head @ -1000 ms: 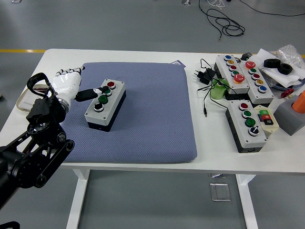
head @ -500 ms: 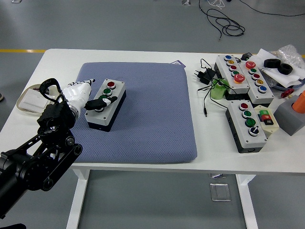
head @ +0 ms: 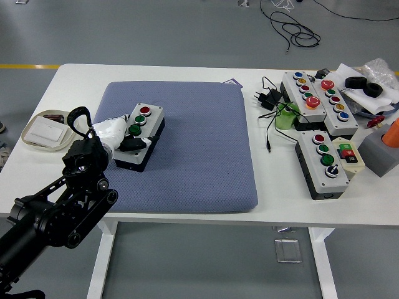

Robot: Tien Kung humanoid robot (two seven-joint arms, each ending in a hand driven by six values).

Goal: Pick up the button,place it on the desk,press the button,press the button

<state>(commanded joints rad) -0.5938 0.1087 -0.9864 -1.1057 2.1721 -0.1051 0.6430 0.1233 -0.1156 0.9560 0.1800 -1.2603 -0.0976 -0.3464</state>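
A grey button box [head: 148, 118] with a red button, green buttons and a black base lies flat on the blue mat [head: 199, 156], left of the mat's middle. My left hand [head: 120, 132], white with black tips, lies on the box's near end and covers its lowest button. The red and two green buttons stay visible beyond the hand. The black left arm [head: 59, 212] comes in from the lower left. The box rests on the mat, not lifted. My right arm is out of view.
Three more button boxes [head: 324, 163] [head: 303, 93] [head: 336, 103] lie at the right with a black adapter and cables [head: 265, 98], a grey block [head: 380, 152] and black tape rolls [head: 365, 86]. A shallow tray [head: 43, 131] sits at the left edge.
My left hand has moved mostly down and slightly right, over the box's near end. The box has not moved.
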